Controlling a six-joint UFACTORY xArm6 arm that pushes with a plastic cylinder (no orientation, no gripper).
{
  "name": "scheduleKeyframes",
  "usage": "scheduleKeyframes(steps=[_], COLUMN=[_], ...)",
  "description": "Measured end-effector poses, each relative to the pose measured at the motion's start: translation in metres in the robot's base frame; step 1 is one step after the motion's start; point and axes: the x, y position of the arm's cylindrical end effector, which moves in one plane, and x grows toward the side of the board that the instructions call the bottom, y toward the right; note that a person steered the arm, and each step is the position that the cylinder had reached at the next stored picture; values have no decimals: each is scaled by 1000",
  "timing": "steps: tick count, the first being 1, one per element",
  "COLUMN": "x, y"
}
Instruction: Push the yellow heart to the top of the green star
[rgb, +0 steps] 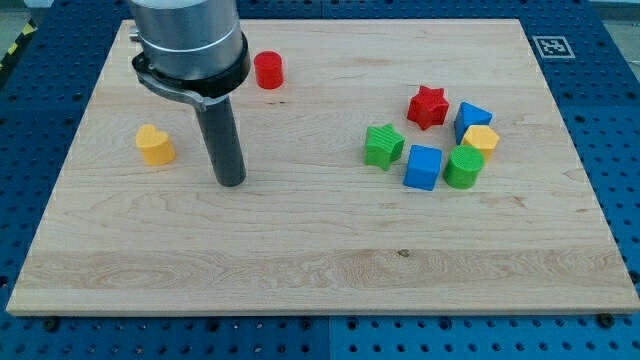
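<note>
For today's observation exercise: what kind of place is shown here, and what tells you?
Probably a robotics lab bench: a wooden board on a blue perforated table, a printed marker tag, and small coloured plastic blocks such as the yellow heart and green star.

Yellow heart (155, 144) left, green star (383, 146) right.

Bright, even overhead light; the tabletop (300, 250) shows soft glare toward 12 o'clock, faint short shadows, and sharp focus throughout.
</note>
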Motion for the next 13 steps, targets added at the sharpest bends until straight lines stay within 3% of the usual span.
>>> scheduleKeyframes(steps=[2, 3, 6, 7, 8, 9, 11, 13], x=[5, -9, -39, -81, -68, -64, -65, -39], y=[-20, -79, -177, -162, -107, -99, -99, -124])
